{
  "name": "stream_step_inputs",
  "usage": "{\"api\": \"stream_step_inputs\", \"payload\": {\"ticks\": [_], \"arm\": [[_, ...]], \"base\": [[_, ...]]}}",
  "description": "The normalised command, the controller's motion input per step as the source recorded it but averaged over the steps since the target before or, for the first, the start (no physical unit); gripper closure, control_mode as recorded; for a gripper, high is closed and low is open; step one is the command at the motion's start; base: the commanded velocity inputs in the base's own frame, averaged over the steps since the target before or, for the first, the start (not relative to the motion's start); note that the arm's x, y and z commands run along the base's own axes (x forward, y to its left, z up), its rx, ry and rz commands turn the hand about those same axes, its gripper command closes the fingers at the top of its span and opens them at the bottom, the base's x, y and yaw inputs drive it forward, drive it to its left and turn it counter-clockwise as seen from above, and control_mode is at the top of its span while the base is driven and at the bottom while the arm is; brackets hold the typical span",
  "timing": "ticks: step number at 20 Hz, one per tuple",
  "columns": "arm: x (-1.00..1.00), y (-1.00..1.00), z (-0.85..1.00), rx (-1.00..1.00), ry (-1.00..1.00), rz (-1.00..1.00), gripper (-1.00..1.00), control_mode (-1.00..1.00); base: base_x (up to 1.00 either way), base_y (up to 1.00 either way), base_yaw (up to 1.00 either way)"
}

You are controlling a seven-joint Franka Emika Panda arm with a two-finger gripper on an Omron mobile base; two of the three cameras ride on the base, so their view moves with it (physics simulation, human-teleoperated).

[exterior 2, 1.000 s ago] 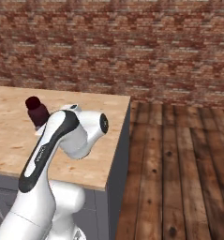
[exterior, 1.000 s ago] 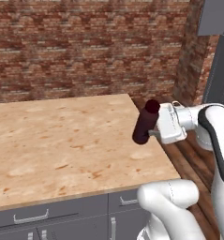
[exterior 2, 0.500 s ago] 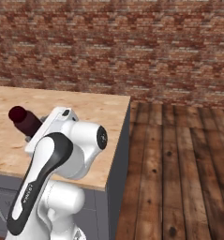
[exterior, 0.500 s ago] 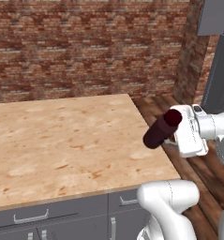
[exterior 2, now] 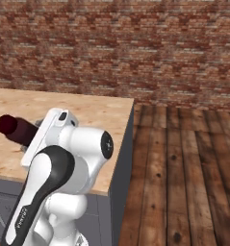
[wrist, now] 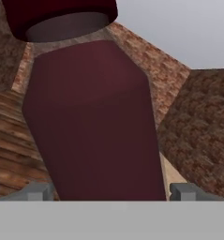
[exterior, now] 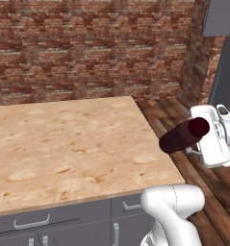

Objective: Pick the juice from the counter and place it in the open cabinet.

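Observation:
The juice (exterior: 183, 136) is a dark maroon bottle, held in the air and tipped almost flat, just off the right edge of the counter (exterior: 63, 149). My gripper (exterior: 197, 144) is shut on its body from the right. In the right base view the juice (exterior 2: 16, 130) sticks out to the left of the white hand, cap end leftmost. The hand view has the juice (wrist: 94, 122) large between the two fingertips (wrist: 36, 192), cap at the top. A dark grey tall front at the right edge is the open cabinet (exterior: 228, 72); its inside is out of view.
A red brick wall (exterior: 87, 48) runs behind the counter. Wooden plank floor (exterior 2: 184, 163) lies to the right of it. Grey drawer fronts (exterior: 49, 223) with bar handles sit under the top. Another grey cabinet (exterior: 220, 17) hangs at the upper right.
The bottle has tipped from nearly upright to almost flat. My hand has carried it to the right, from over the counter's corner to beyond its edge.

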Motion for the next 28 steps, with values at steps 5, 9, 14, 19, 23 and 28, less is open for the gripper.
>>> {"api": "stream_step_inputs", "payload": {"ticks": [5, 9, 14, 19, 23, 28], "arm": [[-0.46, 0.0, 0.0, 0.0, -0.1, 0.0, 1.0, -1.0], [-0.42, 0.0, 0.0, 0.0, -0.07, 0.0, 1.0, -1.0], [-0.45, 0.0, 0.0, 0.0, -0.02, 0.0, 1.0, -1.0], [-0.4, 0.0, 0.0, 0.0, 0.0, 0.0, 1.0, -1.0], [-0.31, 0.0, -0.02, 0.0, -0.01, 0.0, 1.0, -1.0], [-0.15, 0.0, -0.01, 0.0, 0.0, 0.0, 1.0, -1.0]], "base": [[0.0, 0.0, 0.0], [0.0, 0.0, 0.0], [0.0, 0.0, 0.0], [0.0, 0.0, 0.0], [0.0, 0.0, 0.0], [0.0, 0.0, 0.0]]}}
